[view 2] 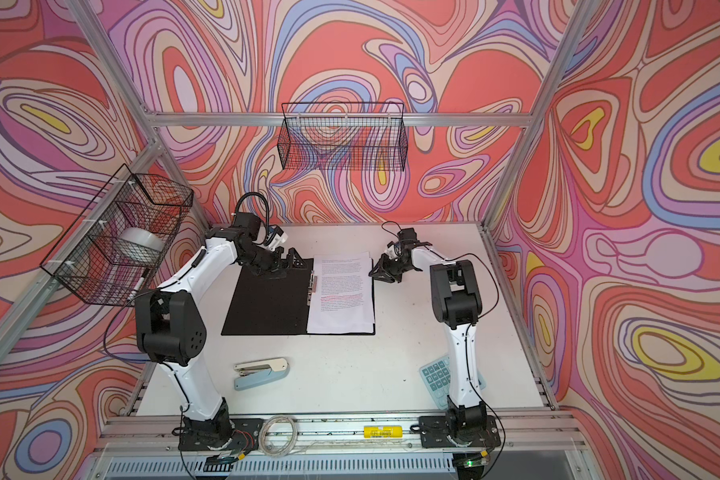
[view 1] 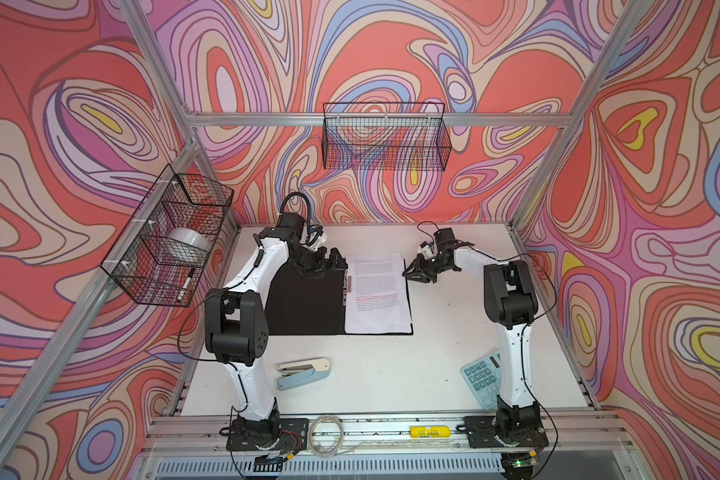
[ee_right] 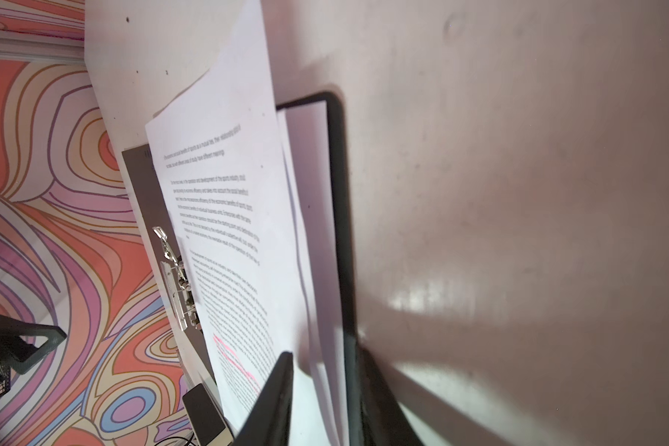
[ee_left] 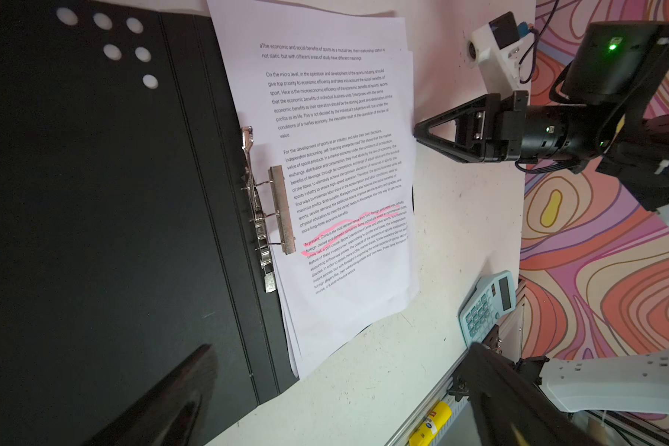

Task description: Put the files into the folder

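folder [view 1: 304, 303]: lies open and flat on the table
files [view 1: 376, 291]: rest on its right half
left gripper [view 1: 334, 262]: spread wide, holding nothing
right gripper [view 1: 408, 272]: straddling the files' edge

Top views look down; wrist views sit close, sharing the files [ee_left: 325, 185].

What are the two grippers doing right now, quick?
Left gripper: open, holding nothing, over the folder's black inside.
Right gripper: partly closed at the edge of the papers; not gripping them yet.
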You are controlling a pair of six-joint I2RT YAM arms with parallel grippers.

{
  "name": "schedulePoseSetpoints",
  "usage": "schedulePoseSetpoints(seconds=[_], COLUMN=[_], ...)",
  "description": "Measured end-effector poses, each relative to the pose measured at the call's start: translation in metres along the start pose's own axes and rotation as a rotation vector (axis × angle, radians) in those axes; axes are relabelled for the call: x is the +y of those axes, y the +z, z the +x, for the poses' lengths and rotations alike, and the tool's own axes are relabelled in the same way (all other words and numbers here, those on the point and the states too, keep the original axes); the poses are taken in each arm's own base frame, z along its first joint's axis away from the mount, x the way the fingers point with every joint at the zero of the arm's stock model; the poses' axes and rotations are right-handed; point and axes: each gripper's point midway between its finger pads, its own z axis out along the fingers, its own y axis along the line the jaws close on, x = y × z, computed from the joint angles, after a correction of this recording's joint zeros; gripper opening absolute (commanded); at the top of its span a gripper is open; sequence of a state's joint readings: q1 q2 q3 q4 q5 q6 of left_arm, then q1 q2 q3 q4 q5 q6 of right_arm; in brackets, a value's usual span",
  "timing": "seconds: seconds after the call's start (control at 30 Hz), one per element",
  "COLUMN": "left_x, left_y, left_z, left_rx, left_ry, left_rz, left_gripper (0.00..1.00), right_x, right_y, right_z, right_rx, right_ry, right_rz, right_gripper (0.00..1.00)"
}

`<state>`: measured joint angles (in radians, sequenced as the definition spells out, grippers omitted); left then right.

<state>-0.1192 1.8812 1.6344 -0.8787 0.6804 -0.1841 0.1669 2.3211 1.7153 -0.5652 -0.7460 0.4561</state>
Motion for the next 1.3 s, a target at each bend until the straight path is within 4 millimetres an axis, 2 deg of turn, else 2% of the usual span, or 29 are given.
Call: schedulePoseSetpoints(seconds=[0.43, 0.57, 0.7, 0.9, 1.03, 1.13, 1.3], left_x=[-0.002, -0.001, -0.002, 0.014, 0.010, 0.001, -0.009], left_y=[0.004, 0.012, 0.023, 0.030, 0.036, 0.046, 0.070], left_z=[0.002, 0.011, 0.022, 0.062, 0.100, 0.128, 0.163], left_rx=[0.006, 0.041, 0.088, 0.239, 0.332, 0.390, 0.461], left_ry=[0.018, 0.140, 0.339, 0.625, 0.796, 0.925, 1.089], left_rz=[-0.022, -0.129, -0.220, -0.311, -0.333, -0.343, -0.362], left_gripper=[1.00, 1.00, 1.00, 1.00, 1.00, 1.00, 1.00], right_x=[0.002, 0.001, 0.012, 0.046, 0.062, 0.057, 0.033], right_y=[0.000, -0.005, -0.017, -0.045, -0.053, -0.045, -0.019], right_z=[0.020, 0.019, 0.001, -0.043, -0.070, -0.085, -0.101], right_rx=[0.032, 0.027, -0.023, -0.162, -0.243, -0.273, -0.280], right_ry=[0.007, 0.004, -0.039, -0.162, -0.234, -0.257, -0.253], right_rz=[0.011, 0.051, 0.089, 0.119, 0.120, 0.130, 0.147], right_gripper=[0.28, 0.28, 0.27, 0.26, 0.26, 0.26, 0.26])
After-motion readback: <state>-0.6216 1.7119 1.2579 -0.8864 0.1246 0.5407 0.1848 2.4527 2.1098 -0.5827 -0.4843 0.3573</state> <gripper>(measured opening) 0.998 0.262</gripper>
